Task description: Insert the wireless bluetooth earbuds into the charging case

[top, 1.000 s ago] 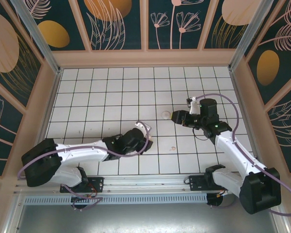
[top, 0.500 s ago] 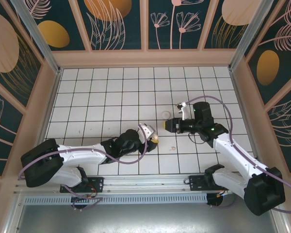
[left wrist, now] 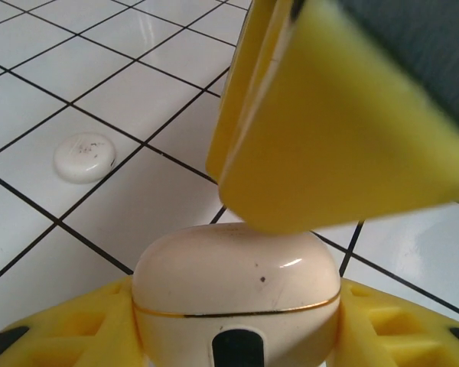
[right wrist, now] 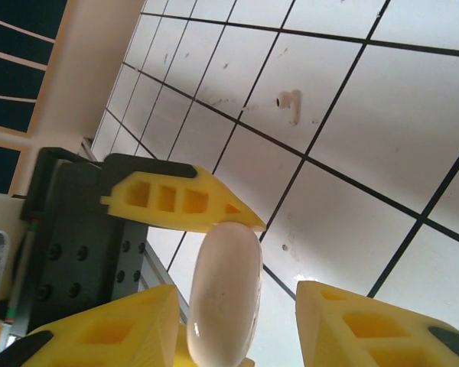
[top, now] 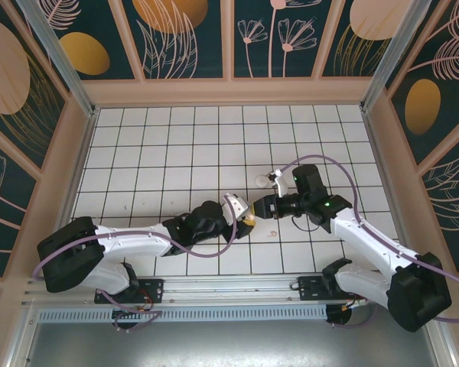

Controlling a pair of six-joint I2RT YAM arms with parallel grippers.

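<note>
Yellow-fingered left gripper (left wrist: 237,329) was clamped on cream charging case (left wrist: 237,267), case closed. Right gripper (right wrist: 237,297): jaws apart, astride case. One earbud (right wrist: 291,105) lay on tile (right wrist: 291,61), 1 o'clock of case. Nothing inserted, by my reading; opening case and seating earbuds remained for you.

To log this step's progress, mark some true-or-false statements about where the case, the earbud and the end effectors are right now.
1. The charging case sits between the left end effector's fingers. True.
2. The case's lid stands open. False: it is shut, and the gold seam shows no gap.
3. An earbud lies loose on the tiled floor. True.
4. The round white disc rests on top of the case. False: it lies on the floor, apart from the case.
5. The right end effector is up by the back wall. False: it is close to the case, with one yellow finger over it.
</note>
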